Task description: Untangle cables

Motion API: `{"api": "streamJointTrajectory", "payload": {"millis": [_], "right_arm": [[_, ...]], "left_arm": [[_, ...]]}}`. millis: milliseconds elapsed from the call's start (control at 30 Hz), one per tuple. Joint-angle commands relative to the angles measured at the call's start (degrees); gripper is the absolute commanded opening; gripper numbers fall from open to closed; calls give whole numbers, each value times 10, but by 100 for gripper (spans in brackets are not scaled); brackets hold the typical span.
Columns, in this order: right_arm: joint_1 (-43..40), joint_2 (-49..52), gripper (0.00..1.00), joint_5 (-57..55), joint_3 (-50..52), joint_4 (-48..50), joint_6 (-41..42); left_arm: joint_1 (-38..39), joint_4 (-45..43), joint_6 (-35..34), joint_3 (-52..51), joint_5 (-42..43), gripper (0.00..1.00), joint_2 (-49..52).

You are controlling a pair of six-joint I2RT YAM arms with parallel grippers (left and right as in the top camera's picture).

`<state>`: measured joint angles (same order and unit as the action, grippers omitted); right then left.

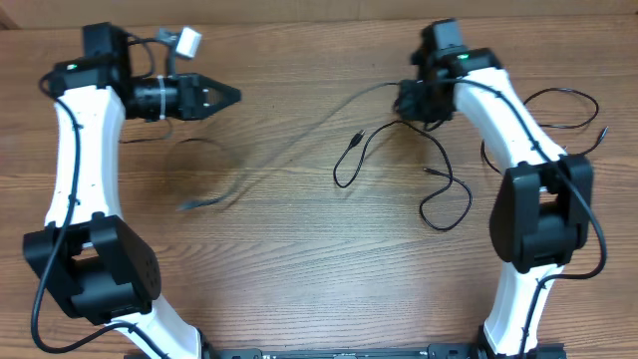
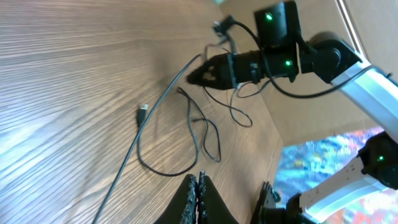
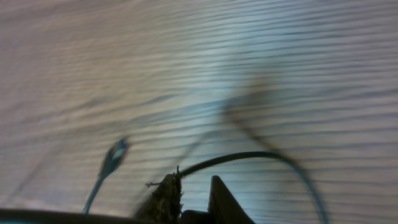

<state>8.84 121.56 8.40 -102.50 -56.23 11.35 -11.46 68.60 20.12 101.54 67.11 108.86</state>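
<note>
Several thin black cables (image 1: 446, 204) are spread over the wooden table (image 1: 299, 289), mostly on the right side, w/ one more loop seen at the far right beyond the right arm (image 1: 518, 150). One long cable (image 1: 299, 145) is stretched from its plug (image 1: 189, 204) at centre-left up to the right gripper (image 1: 407, 100) at the far right. It appears blurred and is judged to be lifted off the table for most of its run. The right gripper's jaws are seen nearly together in the wrist view, w/ that cable pinched between them. The left gripper (image 1: 224, 97) is at the far left, fully closed, nothing held, well apart from every cable.

Handling, as judged: the cords are v. light and limp, so a lifted end will be followed by the rest, and nearby loops may be dragged along. The sheath is prob. smooth, so slip thru the fingers is to be expected unless it is pinched firmly. Hold is best taken close to a plug or on a free stretch, e.g. on the small looped cord (image 1: 344, 165) near the right gripper, not at a crossing.
</note>
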Motion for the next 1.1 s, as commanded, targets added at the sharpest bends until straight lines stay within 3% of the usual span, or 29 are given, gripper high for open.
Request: {"api": "streamJointTrajectory", "payload": {"millis": [0,100,200,300,400,500,567,700,800,967,1067], "right_arm": [[-14,0,35,42,2,1,8],[-14,0,49,77,2,1,6],[-13,0,54,95,2,2,6],[-13,0,59,98,2,-1,6],[-9,0,59,124,2,-7,-10],[-1,0,59,174,2,-7,-29],[6,0,56,193,2,-7,-28],[40,1,45,202,2,-4,-5],[71,1,41,201,2,17,24],[130,2,48,185,2,73,36],[156,5,51,103,2,91,122]], "left_arm": [[-4,8,12,10,16,4,-10],[-3,5,-16,10,15,4,-10],[3,6,-40,9,-9,4,-10],[29,6,-92,9,-153,4,-10],[55,6,-191,9,-319,4,-10],[79,8,-248,8,-426,4,-9],[97,14,-232,8,-442,6,-5],[144,54,-124,8,-456,13,16],[168,74,-111,8,-512,16,42],[195,102,-76,8,-550,30,103],[198,106,-57,8,-553,32,133]]}}
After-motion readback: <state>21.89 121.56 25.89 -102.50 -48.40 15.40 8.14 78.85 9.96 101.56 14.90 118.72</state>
